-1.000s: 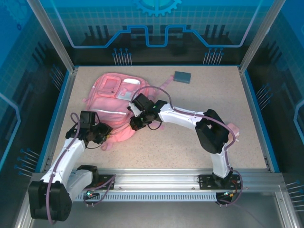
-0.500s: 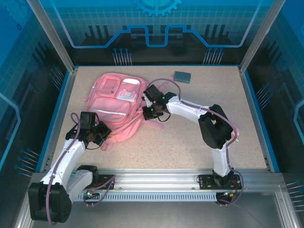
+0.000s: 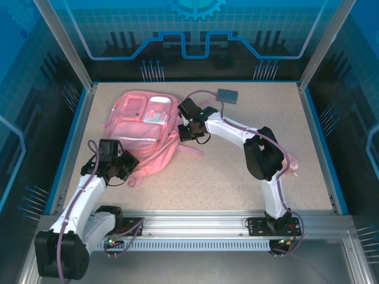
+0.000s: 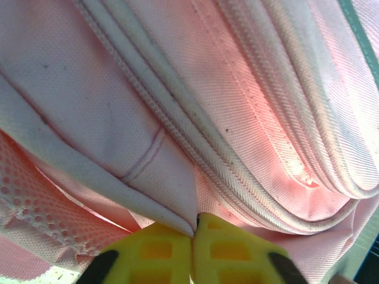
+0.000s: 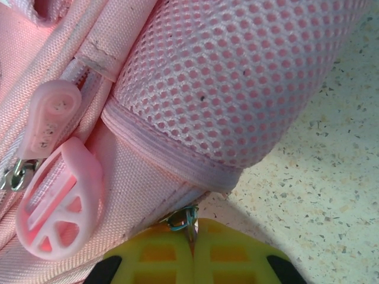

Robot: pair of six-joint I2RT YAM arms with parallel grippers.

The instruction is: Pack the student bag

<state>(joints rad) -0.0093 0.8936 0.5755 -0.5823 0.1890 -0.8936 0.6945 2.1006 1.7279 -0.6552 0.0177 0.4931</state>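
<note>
The large pink fabric backpack [image 3: 145,127] lies flat on the far left part of the speckled bench [image 3: 237,171]. The left gripper [image 3: 126,168] is clenched on a fold of pink fabric at the near end of the backpack, and its yellow fingers [image 4: 154,251] meet on this fold. The right gripper [image 3: 185,134] is at the right side of the backpack. It is clenched on a small metal zip ring [image 5: 182,218], beside two pink rubber pullers [image 5: 56,195]. A flat dark blue book [image 3: 227,95] lies near the far edge.

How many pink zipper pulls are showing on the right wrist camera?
2. The small pull hangs at the left edge; the large pull, with cut-outs, lies just below it on the bag. More may be hidden by fabric folds.
</note>
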